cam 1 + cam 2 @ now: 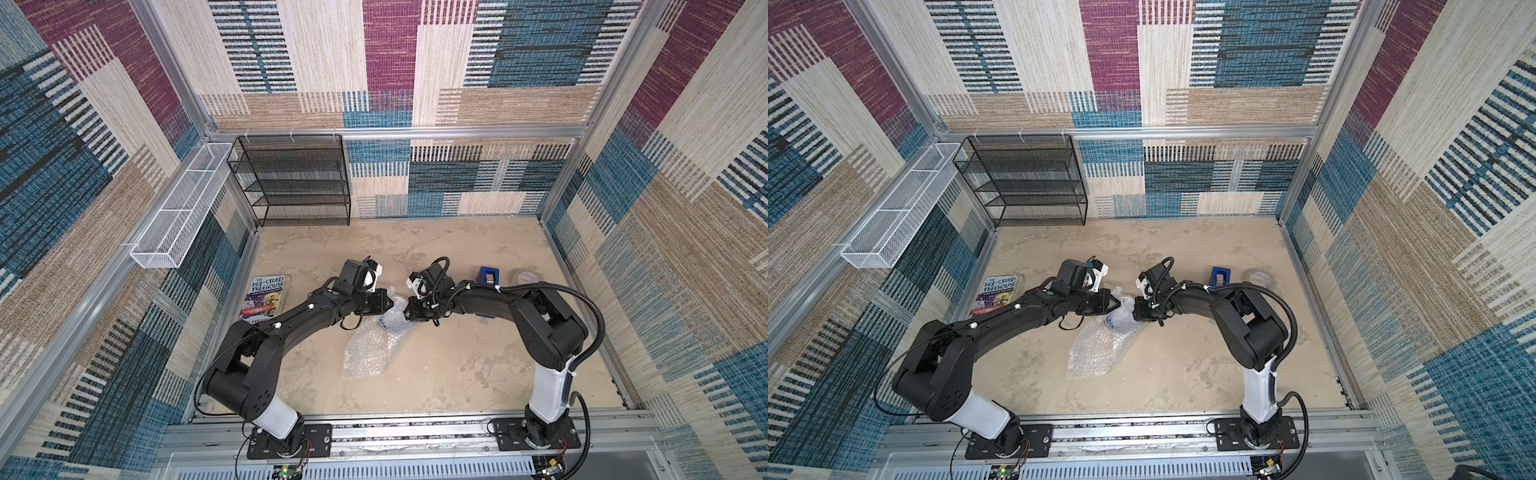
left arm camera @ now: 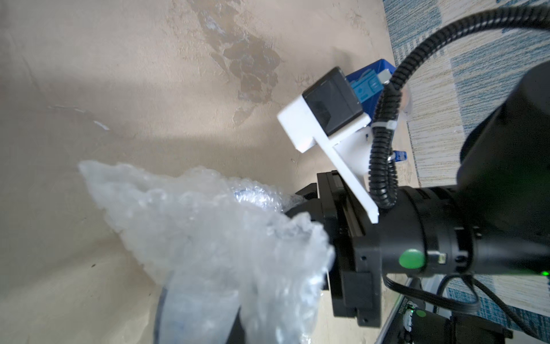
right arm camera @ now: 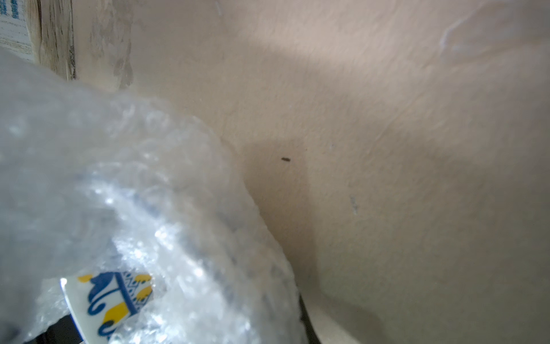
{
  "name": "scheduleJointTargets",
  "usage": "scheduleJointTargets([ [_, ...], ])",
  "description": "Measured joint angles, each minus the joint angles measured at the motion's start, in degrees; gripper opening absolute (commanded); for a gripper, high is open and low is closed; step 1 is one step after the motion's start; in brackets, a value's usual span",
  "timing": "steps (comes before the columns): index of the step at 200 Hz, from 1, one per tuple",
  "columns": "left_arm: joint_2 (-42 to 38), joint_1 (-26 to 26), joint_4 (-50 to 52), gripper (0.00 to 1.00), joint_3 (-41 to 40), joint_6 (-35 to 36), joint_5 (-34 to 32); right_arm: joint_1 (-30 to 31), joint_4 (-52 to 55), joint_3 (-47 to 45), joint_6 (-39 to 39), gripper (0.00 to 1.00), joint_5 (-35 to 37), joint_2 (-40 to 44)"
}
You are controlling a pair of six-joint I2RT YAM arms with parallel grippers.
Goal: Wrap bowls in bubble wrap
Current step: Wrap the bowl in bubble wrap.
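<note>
Left gripper (image 1: 1119,305) pinching clear bubble wrap (image 1: 1096,353), right gripper (image 1: 1134,309) clamped on blue-patterned white ceramic bowl (image 3: 113,297); half covered, tail unfolded.

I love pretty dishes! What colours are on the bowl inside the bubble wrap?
Small ceramic bowl: white with blue and yellow patterns, clearest in right wrist view.

Robotics lab test cell: aluminium frame (image 1: 395,134) lined with patchwork carpet panels (image 1: 390,62). Left arm (image 1: 291,320) and right arm (image 1: 490,297) bolted to a rail (image 1: 415,432) at bottom. Black mesh shelf (image 1: 299,183) and white wire basket (image 1: 178,216) upper left, over a beige desk (image 1: 457,257).
</note>
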State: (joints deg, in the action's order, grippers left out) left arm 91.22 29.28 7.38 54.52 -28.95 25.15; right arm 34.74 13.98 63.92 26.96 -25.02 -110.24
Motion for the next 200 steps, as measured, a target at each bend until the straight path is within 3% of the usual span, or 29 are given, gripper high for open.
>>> scheduleJointTargets([
  [51, 3.8, 2.5, -2.7, 0.24, 0.1, -1.3, -0.9, 0.8, -0.3, -0.2, 0.4, 0.0, 1.0, 0.2],
  [146, 7.5, 3.8, -8.6, 0.14, -3.4, -1.3, 0.7, 1.2, -0.5, -1.1, 1.5, 0.0, 2.4, 1.4],
  [178, 8.8, 3.8, -10.0, 0.11, -3.1, -1.2, 2.0, 1.2, 0.5, -1.4, 2.0, 0.17, 3.9, 2.4],
  [200, 10.0, 3.9, -9.9, 0.04, -3.0, -1.0, 3.9, 0.9, 0.8, -2.3, 2.7, 0.26, 3.5, 2.9],
])
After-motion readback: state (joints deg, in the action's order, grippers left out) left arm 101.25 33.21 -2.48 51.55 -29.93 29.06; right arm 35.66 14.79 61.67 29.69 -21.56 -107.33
